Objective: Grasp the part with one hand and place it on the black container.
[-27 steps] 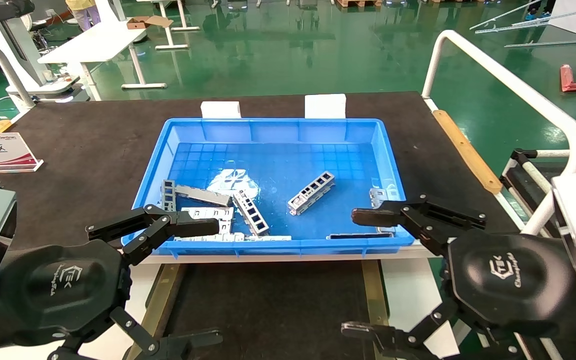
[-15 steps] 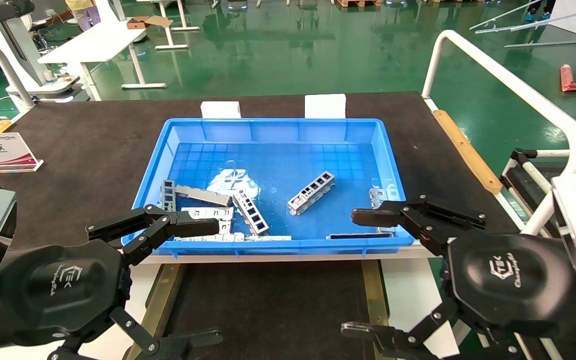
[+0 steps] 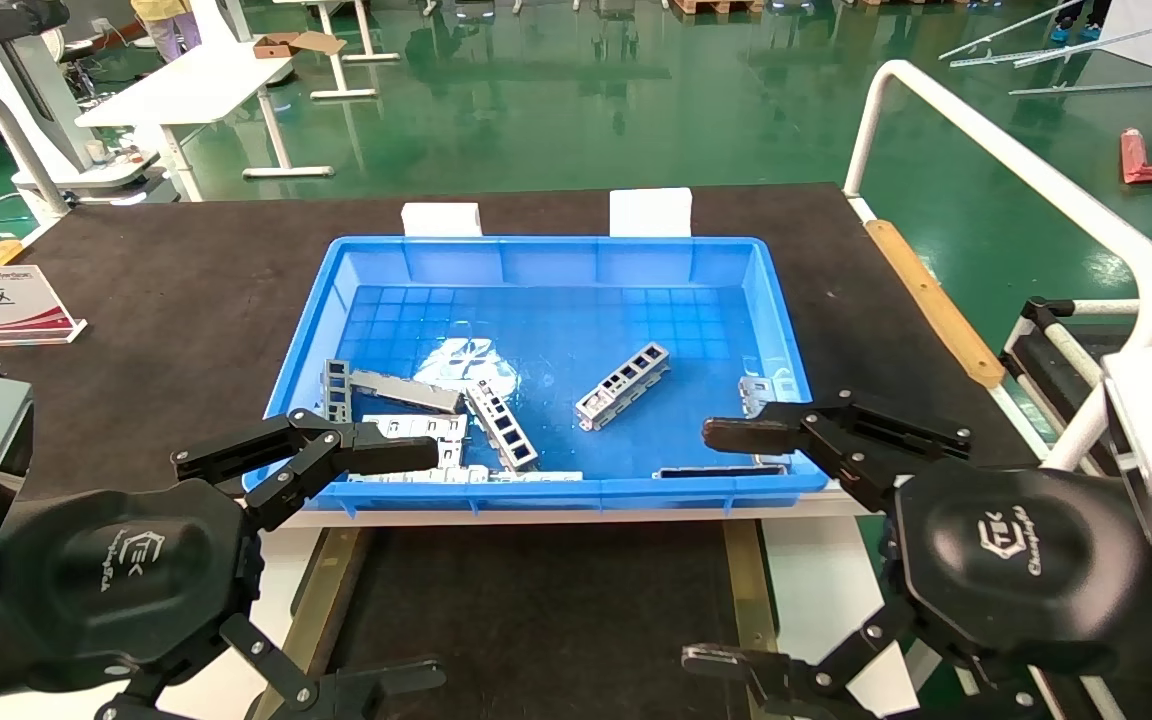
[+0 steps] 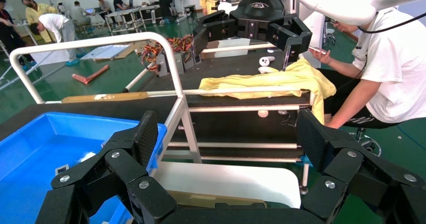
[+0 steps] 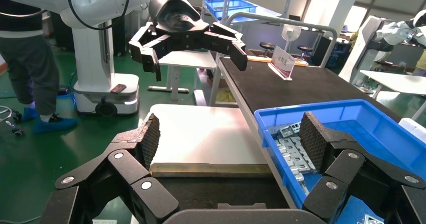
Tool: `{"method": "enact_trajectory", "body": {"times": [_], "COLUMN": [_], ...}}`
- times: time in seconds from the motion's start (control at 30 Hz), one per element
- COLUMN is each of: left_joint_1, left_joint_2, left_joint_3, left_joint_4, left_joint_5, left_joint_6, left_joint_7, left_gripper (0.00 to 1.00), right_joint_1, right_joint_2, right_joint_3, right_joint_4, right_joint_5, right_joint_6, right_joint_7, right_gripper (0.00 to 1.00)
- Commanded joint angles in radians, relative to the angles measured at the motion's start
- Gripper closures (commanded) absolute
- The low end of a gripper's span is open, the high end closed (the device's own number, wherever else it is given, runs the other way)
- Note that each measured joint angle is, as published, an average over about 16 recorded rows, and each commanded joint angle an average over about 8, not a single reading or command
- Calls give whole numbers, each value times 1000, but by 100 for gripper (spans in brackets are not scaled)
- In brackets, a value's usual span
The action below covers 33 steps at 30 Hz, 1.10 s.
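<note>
While nothing is yet grasped, the dark tabletop (image 3: 186,290) spans the middle of the head view and carries the blue crate (image 3: 406,255) at frame centre. Below the crate, at lower centre, lies the black container (image 3: 536,600), a shallow matte tray with brass-coloured side rails, bare of parts.

Both arms sit low in the frame. The left end effector (image 3: 416,560) hangs at lower left with its fingers spread wide apart, empty, the upper finger over the crate's near rim. The right end effector (image 3: 726,545) at lower right is likewise spread wide and empty, its upper finger over the crate's near right corner.

Smallest is the part (image 3: 622,385), lying alone on the crate floor just right of centre, clear of the other metal pieces bunched at the crate's lower left. It is a slim silver-grey channel, ladder-like, with a row of rectangular windows, angled up to the right.

It looks light and rigid, though bare metal may slip. Pinching across its narrow width near mid-length, on the side walls, seems the surest hold.
</note>
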State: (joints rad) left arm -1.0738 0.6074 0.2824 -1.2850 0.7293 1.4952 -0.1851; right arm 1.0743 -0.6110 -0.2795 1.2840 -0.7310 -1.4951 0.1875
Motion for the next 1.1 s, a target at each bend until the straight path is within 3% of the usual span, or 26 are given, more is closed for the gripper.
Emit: {"method": "enact_trajectory", "body": {"times": [0.03, 0.7, 1.1], "left_joint_1": [0, -7, -86], "left_joint_2": [0, 13, 118], "left_joint_3": [0, 6, 64], "left_joint_4": [0, 2, 49], "left_joint_5": [0, 13, 148], "left_joint_6": [0, -6, -97], "left_joint_7": [0, 8, 24], "left_gripper": [0, 0, 0], "right_joint_1": [0, 0, 1], "right_joint_2": [0, 0, 0], "right_joint_3": [0, -1, -2], "right_joint_4": [0, -1, -1], "right_joint_5": [0, 1, 1], "right_joint_6": [0, 0, 0], "right_joint_7": [0, 0, -1], "right_gripper": [0, 0, 0]}}
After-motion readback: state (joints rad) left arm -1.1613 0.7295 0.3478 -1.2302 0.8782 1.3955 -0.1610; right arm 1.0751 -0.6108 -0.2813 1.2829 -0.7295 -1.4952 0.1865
